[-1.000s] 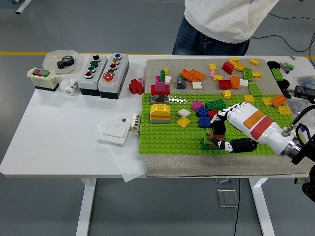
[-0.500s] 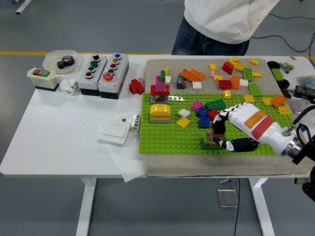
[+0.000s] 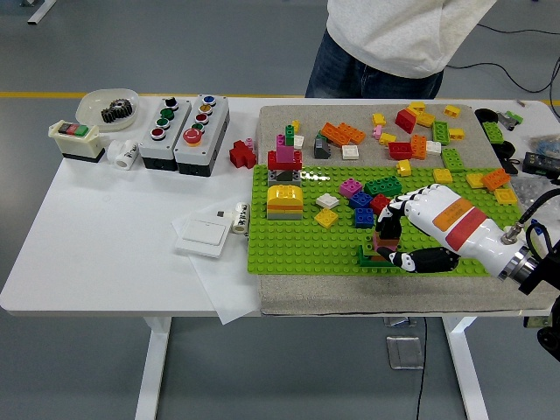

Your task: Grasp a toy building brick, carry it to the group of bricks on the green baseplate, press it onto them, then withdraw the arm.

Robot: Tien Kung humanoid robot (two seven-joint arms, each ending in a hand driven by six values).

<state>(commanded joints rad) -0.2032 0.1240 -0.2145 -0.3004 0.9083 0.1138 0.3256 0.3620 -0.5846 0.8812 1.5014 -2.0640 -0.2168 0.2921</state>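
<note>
- Your white bowl (image 3: pixel 98 100) at the table's far left holds a dark gear (image 3: pixel 115 110).
- Your right hand (image 3: pixel 418 229) sits low on the green baseplate (image 3: pixel 297 245), fingers curled around a pink and reddish-brown brick (image 3: pixel 383 238) at the plate's near edge.
- The fingers hide most of that brick; you cannot tell whether it is seated.

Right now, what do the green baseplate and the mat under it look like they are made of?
The green baseplate looks like hard moulded plastic: even rows of studs and a bright glare patch near its far edge. The mat beneath looks like dull grey-beige felt or foam, matte and thick-edged; which one is unclear.
</note>
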